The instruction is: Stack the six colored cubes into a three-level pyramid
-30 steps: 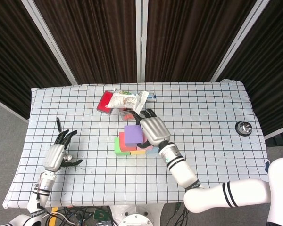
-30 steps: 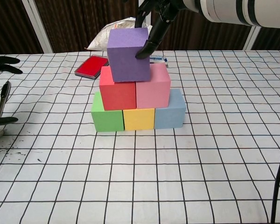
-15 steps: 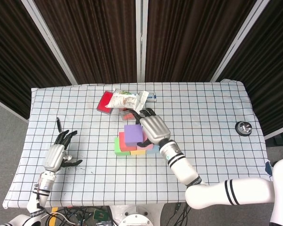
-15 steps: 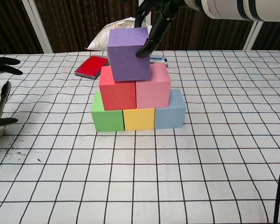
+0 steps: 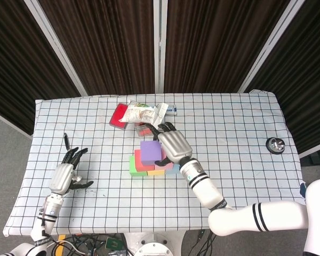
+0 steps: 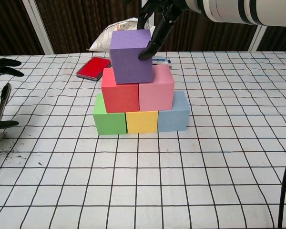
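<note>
The pyramid stands mid-table: green cube (image 6: 109, 119), yellow cube (image 6: 141, 121) and blue cube (image 6: 173, 114) in the bottom row, with the red cube (image 6: 120, 97) and pink cube (image 6: 156, 89) on them. The purple cube (image 6: 131, 56) sits on top, mostly over the red one and turned slightly. My right hand (image 5: 173, 145) reaches in from the right and holds the purple cube (image 5: 152, 152); one fingertip (image 6: 146, 54) presses its front face, while the other fingers are hidden behind it. My left hand (image 5: 66, 173) hovers open over the table far to the left, holding nothing.
A flat red case (image 6: 93, 67) and a white bag (image 6: 109, 36) lie behind the stack. A small metal object (image 5: 276, 144) sits near the table's right edge. Dark curtains hang behind the table.
</note>
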`<move>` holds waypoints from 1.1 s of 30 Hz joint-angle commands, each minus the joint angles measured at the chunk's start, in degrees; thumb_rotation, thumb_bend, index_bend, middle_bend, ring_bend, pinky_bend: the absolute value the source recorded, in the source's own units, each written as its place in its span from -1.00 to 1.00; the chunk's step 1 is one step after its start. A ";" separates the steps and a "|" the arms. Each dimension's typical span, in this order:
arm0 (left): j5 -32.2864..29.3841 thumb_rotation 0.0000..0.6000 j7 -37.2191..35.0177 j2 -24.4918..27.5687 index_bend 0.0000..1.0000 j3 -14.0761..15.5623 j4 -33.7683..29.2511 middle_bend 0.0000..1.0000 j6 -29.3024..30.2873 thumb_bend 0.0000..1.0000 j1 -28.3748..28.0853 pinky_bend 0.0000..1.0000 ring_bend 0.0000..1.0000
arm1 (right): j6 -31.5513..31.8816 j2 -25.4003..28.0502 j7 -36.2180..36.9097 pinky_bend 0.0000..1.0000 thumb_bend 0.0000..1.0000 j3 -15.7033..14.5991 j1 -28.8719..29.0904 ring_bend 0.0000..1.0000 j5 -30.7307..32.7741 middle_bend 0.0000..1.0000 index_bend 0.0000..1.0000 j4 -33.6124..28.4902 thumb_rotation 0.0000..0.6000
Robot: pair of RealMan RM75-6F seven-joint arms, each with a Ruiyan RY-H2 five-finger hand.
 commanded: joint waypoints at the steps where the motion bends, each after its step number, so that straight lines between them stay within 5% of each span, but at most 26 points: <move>1: -0.04 1.00 -0.05 0.00 -0.81 -0.01 0.01 -0.74 -0.02 -1.00 0.01 -0.98 -1.00 | -0.39 0.15 0.09 -1.00 -0.72 0.00 0.00 -0.81 -0.08 -0.04 -1.00 0.16 1.00; 33: -0.26 1.00 -0.11 -0.32 -0.81 -0.09 0.43 -0.74 0.19 -1.00 0.23 -0.99 -1.00 | -1.49 -0.18 0.94 -1.00 -0.71 -0.26 -0.03 -0.78 -0.34 -0.04 -1.00 0.99 1.00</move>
